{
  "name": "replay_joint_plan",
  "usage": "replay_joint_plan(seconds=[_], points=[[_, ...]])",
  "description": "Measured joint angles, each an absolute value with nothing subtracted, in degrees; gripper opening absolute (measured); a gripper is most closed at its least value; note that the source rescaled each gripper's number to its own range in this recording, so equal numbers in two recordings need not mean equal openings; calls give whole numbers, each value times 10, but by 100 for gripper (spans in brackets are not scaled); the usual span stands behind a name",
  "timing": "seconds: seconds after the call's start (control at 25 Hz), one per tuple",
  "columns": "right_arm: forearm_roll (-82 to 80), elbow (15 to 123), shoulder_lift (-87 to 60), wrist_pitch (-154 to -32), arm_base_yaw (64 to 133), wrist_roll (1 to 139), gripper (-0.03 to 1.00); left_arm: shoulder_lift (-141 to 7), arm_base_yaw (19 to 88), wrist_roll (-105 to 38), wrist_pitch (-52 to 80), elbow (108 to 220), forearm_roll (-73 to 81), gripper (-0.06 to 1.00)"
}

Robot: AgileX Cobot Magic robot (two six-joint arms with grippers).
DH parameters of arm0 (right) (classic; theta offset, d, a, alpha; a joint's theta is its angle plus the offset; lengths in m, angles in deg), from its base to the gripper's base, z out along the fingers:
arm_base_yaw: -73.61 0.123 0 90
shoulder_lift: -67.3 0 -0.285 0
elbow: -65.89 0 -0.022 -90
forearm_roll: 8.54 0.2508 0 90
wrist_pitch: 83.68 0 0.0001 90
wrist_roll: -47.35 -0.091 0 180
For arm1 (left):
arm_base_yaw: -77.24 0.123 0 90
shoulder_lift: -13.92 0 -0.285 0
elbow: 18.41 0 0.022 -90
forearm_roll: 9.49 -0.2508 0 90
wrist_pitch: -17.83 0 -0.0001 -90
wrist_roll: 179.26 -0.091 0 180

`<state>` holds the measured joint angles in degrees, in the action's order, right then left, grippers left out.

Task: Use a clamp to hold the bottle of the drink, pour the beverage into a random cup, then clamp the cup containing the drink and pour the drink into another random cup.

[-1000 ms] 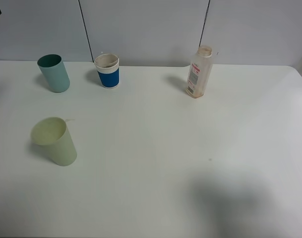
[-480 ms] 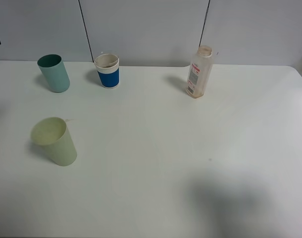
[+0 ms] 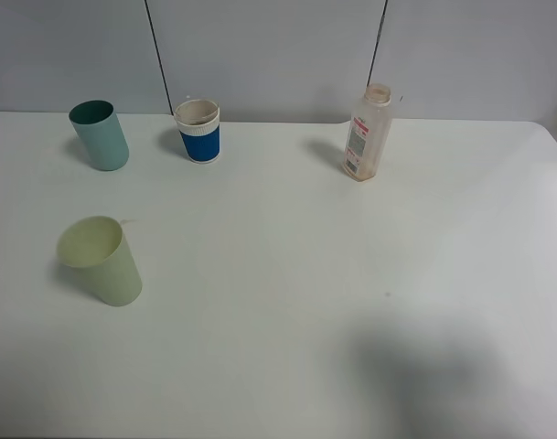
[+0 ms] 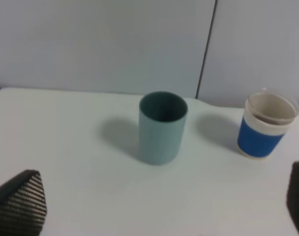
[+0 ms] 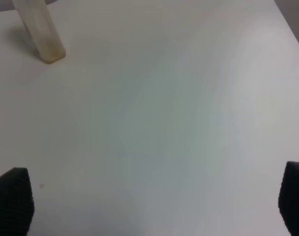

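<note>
The clear drink bottle stands uncapped at the back right of the white table. A teal cup and a blue-and-white cup stand at the back left, and a pale green cup stands nearer on the left. Neither gripper shows in the exterior high view. In the left wrist view my left gripper is open and empty, short of the teal cup and the blue-and-white cup. In the right wrist view my right gripper is open and empty, well short of the bottle.
A grey panelled wall runs behind the table's back edge. A soft shadow lies on the table at the front right. The table's right edge shows in the right wrist view.
A dark part of the left arm at the far left edge of the exterior high view dropped lower, then left the view. The cups and bottle have not moved.
</note>
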<state>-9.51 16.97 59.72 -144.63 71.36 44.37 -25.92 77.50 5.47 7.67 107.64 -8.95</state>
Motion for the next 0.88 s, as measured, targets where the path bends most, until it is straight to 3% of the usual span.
replay_joint_plan(seconds=[0.88], points=[[-95,170,597,-1446,714,444,100,-58,775,92,-188,1077,-107,100]])
